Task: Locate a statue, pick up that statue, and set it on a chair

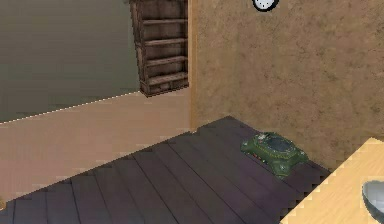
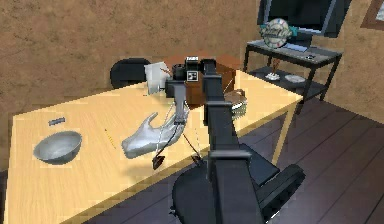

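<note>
- A wooden table (image 2: 80, 170) fills the arm side view's left and middle; every place below is given from it.
- The statue (image 2: 145, 140), a pale silver-grey, hand-like form, is over the middle of the table, just beside its near edge. I cannot tell whether it rests on the top or hangs clear of it.
- The arm (image 2: 215, 130), a dark square bar, reaches out across the table's right half.
- The gripper (image 2: 168, 124) points down at the statue's right end. I cannot tell how its fingers stand, or whether it holds anything.
- A grey bowl (image 2: 58, 148) sits on the table's left part, with a small dark flat thing (image 2: 57, 120) just behind it.
- A small white box (image 2: 156, 78) stands near the table's far edge, and a brown box (image 2: 222, 78) stands to the right of it, partly behind the arm.
- A black chair (image 2: 130, 70) stands at the table's far side, against the brown wall.
- A dark shape (image 2: 268, 188), perhaps another seat, is just beside the table's near right corner.
- Beyond the table's right end, a dark stand (image 2: 300, 62) carries a television (image 2: 305, 14) and a round object (image 2: 275, 35).
- In the forward view, the table's corner shows at the lower right. A green object (image 1: 273, 150) lies on the dark plank floor near it.
- Well apart from the table, a brown bookshelf (image 1: 163, 45) stands by the wall and a clock (image 1: 265, 4) hangs high up.
</note>
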Robot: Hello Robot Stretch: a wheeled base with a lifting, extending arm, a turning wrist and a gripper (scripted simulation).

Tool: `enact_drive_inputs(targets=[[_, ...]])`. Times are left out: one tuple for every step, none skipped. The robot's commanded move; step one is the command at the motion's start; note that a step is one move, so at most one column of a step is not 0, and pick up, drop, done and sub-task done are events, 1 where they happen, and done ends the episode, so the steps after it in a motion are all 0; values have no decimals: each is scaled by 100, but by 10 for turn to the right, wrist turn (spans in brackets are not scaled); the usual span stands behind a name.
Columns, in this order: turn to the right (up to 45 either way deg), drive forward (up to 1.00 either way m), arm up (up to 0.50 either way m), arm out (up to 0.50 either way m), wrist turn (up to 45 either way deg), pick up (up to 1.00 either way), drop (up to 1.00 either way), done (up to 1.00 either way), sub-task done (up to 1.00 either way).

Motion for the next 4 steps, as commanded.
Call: enact_drive_inputs(targets=[[0,0,0,0,450,0,0,0,0],[0,0,0,0,450,0,0,0,0],[0,0,0,0,450,0,0,0,0],[0,0,0,0,30,0,0,0,0]])
